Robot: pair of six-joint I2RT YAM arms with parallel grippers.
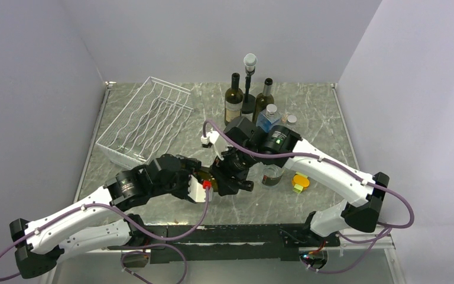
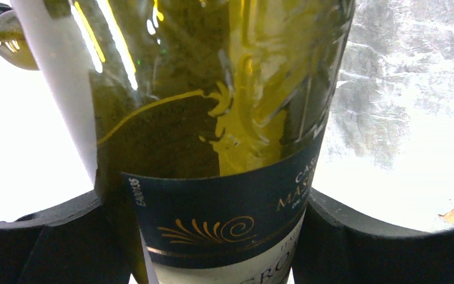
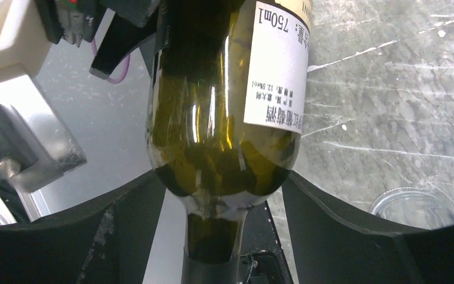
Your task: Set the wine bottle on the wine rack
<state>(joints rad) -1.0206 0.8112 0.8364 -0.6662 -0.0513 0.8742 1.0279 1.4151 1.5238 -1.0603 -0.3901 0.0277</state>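
The wine bottle (image 2: 213, 118) is olive-green glass with a dark blue and white label. My left gripper holds it off the table near the middle front, where the arms hide most of it in the top view (image 1: 203, 174). My left gripper (image 2: 219, 236) is shut on its labelled body, a finger pressed on each side. My right gripper (image 3: 219, 183) is spread wide, its fingertips against the bottle's shoulder (image 3: 224, 136), with the neck pointing back between the fingers. The white wire wine rack (image 1: 148, 118) lies empty at the back left. In the top view the left gripper (image 1: 196, 182) and the right gripper (image 1: 229, 174) meet.
Two dark wine bottles (image 1: 233, 97) (image 1: 264, 94) and a black stand with a white top (image 1: 249, 80) stand at the back centre. A blue bottle (image 1: 269, 118) and a small jar (image 1: 291, 120) are beside the right arm. A clear glass (image 1: 272, 175) and a yellow-orange object (image 1: 300, 181) sit right of the grippers.
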